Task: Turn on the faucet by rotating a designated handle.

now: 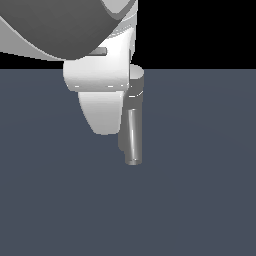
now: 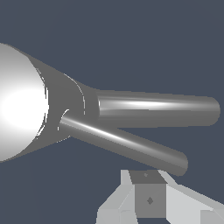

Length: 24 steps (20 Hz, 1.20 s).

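Low in the wrist view, the white and grey blocky robot hand [image 2: 151,199] shows only one grey pad [image 2: 150,200] set between white housing pieces, so whether its fingers are spread or pressed together cannot be told. That pad sits just beside the free end of the thin straight grey metal rod handle [image 2: 124,144], with a narrow strip of dark surface visible between them; contact cannot be confirmed. The handle projects from the side of the small grey metallic faucet [image 2: 57,109], whose round flat-topped cap glares bright white in this view. Next to the handle, the thicker grey tube spout [image 2: 157,109] leaves the same body, the two spreading apart toward their tips. In the exterior view, the large white robot arm [image 1: 100,85] covers the left part of the faucet [image 1: 135,92]; the spout [image 1: 133,137] points toward the near side over the flat dark blue-grey floor [image 1: 200,200].
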### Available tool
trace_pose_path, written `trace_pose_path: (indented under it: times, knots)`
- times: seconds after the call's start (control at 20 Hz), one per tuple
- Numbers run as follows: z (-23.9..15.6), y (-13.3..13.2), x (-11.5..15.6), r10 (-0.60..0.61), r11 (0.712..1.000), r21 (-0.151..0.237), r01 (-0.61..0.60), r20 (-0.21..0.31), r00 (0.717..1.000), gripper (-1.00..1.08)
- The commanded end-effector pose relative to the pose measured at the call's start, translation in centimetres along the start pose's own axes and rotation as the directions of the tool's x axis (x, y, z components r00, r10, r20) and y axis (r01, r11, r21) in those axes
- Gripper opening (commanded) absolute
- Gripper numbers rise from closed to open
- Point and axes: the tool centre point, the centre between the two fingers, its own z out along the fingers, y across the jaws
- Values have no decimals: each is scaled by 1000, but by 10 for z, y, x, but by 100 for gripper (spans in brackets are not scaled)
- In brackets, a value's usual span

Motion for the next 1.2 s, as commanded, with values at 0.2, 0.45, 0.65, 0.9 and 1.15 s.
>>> trace_pose_path:
  times: [0.2,0.45,0.65,0.9,1.15]
  knots:
    - [0,2,11,4,1000,-1,-4,-2,1000,-100]
    - [0,3,18,6,1000,-2,-6,-3,1000,-100]
    - [0,4,25,6,1000,-3,-6,-3,1000,-100]
    - [0,5,33,7,1000,-4,-7,-4,1000,-100]
    - [0,7,42,8,1000,-5,-9,-5,1000,-100]
